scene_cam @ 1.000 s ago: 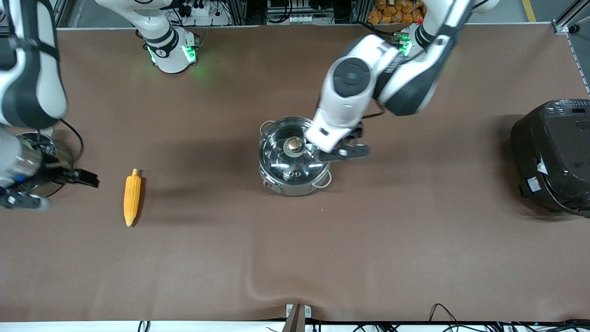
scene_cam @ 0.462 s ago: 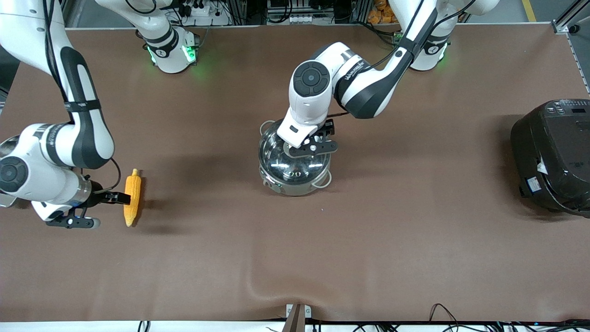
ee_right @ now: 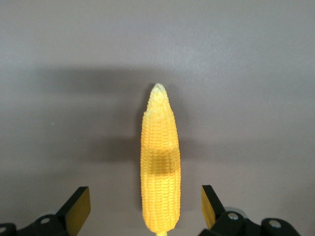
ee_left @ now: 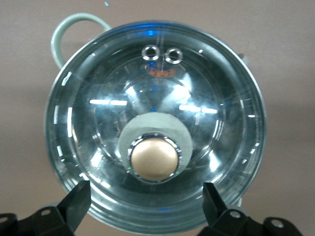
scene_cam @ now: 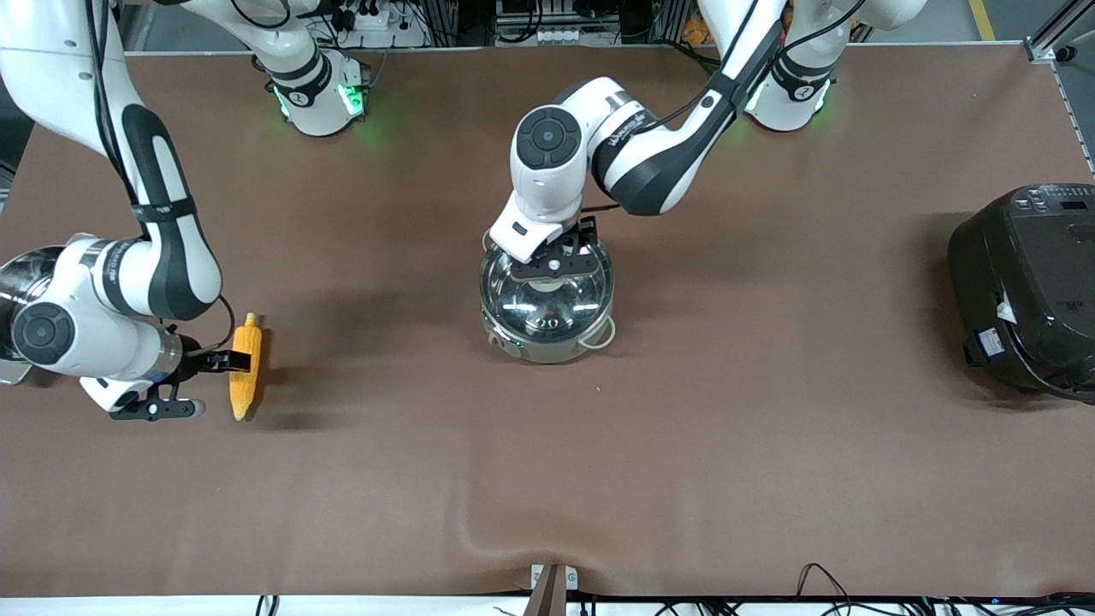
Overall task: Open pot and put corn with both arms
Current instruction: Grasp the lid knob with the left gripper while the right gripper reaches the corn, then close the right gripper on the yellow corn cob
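Observation:
The steel pot [scene_cam: 523, 340] stands mid-table with its glass lid [scene_cam: 547, 310] on. My left gripper [scene_cam: 554, 265] hangs open just over the lid. In the left wrist view its fingers [ee_left: 74, 204] stand wide to either side of the round knob [ee_left: 154, 158], touching nothing. The corn [scene_cam: 245, 376] lies on the table toward the right arm's end. My right gripper [scene_cam: 198, 385] is well above it and open. In the right wrist view the cob's [ee_right: 160, 167] thick end lies between the spread fingers [ee_right: 212, 205], apart from both.
A large black rice cooker [scene_cam: 1026, 291] sits at the left arm's end of the table. A steel steamer pot [scene_cam: 13, 278] is mostly hidden under the right arm. Cables [scene_cam: 821, 590] run along the table edge nearest the front camera.
The left gripper has swung from beside the pot to over the lid knob. The right gripper has come down toward the corn, its fingers still well above the cob. Both stayed open.

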You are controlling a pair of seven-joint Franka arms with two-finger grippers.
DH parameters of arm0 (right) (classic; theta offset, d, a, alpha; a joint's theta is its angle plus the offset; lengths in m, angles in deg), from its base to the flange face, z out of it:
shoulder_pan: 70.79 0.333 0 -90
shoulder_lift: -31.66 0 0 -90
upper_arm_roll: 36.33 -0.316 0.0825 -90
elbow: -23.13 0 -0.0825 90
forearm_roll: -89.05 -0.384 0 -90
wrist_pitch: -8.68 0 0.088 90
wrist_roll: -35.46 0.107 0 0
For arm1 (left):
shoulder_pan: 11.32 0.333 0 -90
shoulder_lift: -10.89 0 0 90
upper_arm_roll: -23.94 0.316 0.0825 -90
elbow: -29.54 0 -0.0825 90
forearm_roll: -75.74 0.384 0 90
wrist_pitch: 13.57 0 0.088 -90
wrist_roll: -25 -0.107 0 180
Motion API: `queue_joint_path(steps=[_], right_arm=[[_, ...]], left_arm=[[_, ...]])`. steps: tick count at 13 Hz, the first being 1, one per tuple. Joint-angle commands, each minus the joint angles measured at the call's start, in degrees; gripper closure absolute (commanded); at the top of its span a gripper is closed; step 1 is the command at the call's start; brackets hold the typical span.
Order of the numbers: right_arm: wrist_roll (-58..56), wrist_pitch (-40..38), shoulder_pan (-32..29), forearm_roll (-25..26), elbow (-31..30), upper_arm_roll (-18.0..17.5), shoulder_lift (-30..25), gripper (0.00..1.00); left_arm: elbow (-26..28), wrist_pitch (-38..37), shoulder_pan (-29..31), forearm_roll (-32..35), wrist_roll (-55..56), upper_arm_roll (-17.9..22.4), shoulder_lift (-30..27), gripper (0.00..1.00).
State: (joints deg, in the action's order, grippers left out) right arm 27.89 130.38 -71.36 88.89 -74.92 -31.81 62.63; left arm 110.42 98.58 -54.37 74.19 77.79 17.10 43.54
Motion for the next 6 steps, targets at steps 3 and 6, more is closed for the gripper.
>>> queue_joint_path(steps=[3,6], right_arm=[[-3.5,0.9,-1.6,0.6,0.2,-0.7,2.9,0.00],[-5.9,3.1,-1.9,0.6,0.2,-0.7,5.1,0.00]], left_arm=[[-1.7,2.2,-1.2,3.1,0.4,0.8,2.3,0.00],[-1.7,2.2,-1.5,4.0,-0.8,0.8,3.0,0.00]])
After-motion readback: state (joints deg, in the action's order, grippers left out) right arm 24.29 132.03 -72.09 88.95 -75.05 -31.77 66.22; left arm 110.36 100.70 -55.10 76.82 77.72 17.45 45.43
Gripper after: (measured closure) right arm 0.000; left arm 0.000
